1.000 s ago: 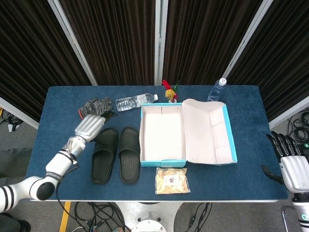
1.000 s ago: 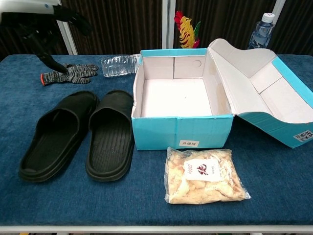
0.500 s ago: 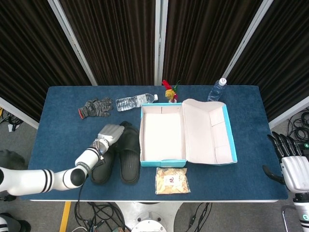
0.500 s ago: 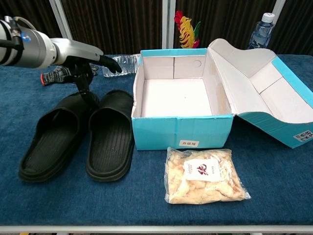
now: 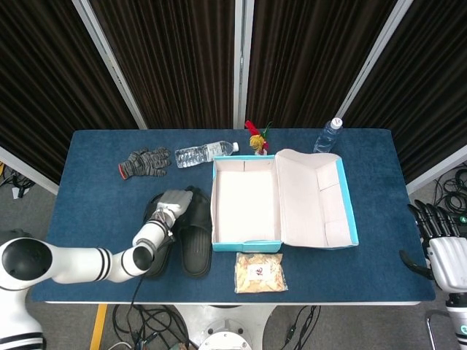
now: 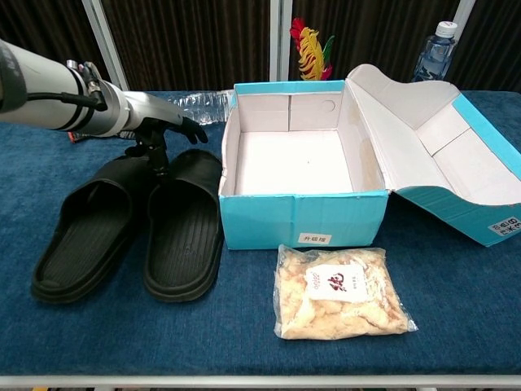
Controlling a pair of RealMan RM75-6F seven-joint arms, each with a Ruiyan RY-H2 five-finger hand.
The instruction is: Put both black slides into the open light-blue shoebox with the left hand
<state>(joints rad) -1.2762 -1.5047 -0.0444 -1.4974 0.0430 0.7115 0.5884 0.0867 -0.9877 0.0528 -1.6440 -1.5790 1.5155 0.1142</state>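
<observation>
Nearest you, the snack bag (image 6: 340,291) lies on the blue table (image 6: 456,285) just in front of the shoebox, untouched over the last second, and both black slides (image 6: 134,224) lie side by side on the cloth just left of the light-blue shoebox (image 6: 303,159), toes pointing away from you. What has changed is your left hand (image 6: 159,134): a second ago it was up near the work gloves, and it has since swung down and inward, so that it now sits over the toe ends of the pair, at the seam between the two straps. Its fingers reach down and forward, some of them apart, but from these views you cannot tell whether they have closed on a strap or only touch it. I judge you are at the point of taking hold, with neither slide lifted yet and the box standing open and bare inside. The head view hides the fingertips under the back of the hand (image 5: 174,205), and the forearm covers part of the left slide. Farther back, the gloves (image 5: 143,161) and the lying water bottle (image 5: 205,153) are partly screened in the chest view. Your right hand (image 5: 444,246) hangs off the table's right edge, cut by the frame, fingers spread and holding nothing.
</observation>
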